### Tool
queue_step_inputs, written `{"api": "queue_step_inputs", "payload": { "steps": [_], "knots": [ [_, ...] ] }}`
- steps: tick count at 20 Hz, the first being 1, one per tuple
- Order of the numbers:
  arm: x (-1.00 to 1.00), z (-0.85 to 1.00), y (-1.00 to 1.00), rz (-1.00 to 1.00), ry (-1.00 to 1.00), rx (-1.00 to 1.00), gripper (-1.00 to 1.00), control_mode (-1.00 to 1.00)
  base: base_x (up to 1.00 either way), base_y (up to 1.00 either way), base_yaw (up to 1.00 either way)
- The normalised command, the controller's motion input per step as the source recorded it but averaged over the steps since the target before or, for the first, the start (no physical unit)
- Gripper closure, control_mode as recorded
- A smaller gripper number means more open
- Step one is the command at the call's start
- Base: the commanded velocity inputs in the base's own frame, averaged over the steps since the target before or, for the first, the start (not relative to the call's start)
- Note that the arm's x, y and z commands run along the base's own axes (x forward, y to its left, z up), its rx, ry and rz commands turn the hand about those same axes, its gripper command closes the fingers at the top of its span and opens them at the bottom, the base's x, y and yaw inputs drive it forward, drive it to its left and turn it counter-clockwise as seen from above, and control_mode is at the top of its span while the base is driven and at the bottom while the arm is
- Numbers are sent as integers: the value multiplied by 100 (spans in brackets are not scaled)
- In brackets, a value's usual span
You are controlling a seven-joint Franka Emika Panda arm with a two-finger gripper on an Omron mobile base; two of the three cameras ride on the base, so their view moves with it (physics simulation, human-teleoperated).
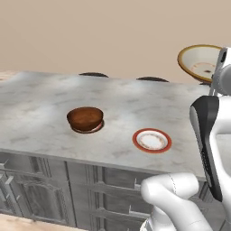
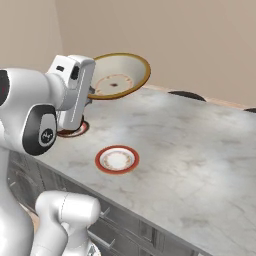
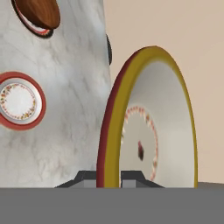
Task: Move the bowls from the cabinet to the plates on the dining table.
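The long counter [image 1: 40, 94] with its grey-white marbled top spans the scene, its grey wood-grain drawers and doors [image 1: 54, 189] showing along the near side in the left base view. Above its far right part in that view the white arm [image 1: 216, 131] rises and carries the pale cream bowl [image 1: 200, 61] in the air, clear of the stone and tilted so that its inside faces the cameras; in the right base view the same bowl [image 2: 117, 75] hangs just beyond the hand, over the counter's far-left part. The bowl has a mustard-yellow rim, a ring of small red specks inside and a dark spot at its centre. In the hand view it stands on edge, and the gripper [image 3: 109, 177] is closed onto its rim, one dark fingertip [image 3: 87, 178] on the outer wall and the other on the inner face, the rim pinched between them. On the counter the dark reddish-brown bowl [image 1: 85, 118] sits upright on one red-rimmed plate [image 1: 95, 129], which peeks out round its base. The second plate [image 1: 152, 140] lies flat and bare, well apart to the right of the brown bowl in the left base view, below and nearer than the raised bowl.
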Motion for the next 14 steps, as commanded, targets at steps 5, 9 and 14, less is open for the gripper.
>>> {"api": "queue_step_inputs", "payload": {
  "steps": [5, 9, 14],
  "knots": [
    [0, 0, 0, 0, 0, 0, 100, 100, 0, 0, 0],
    [0, -4, 0, 0, 0, 0, 100, -100, 0, 0, 0],
    [14, -34, 0, 13, 8, 0, 100, -100, 0, 0, 0]
  ]
}}
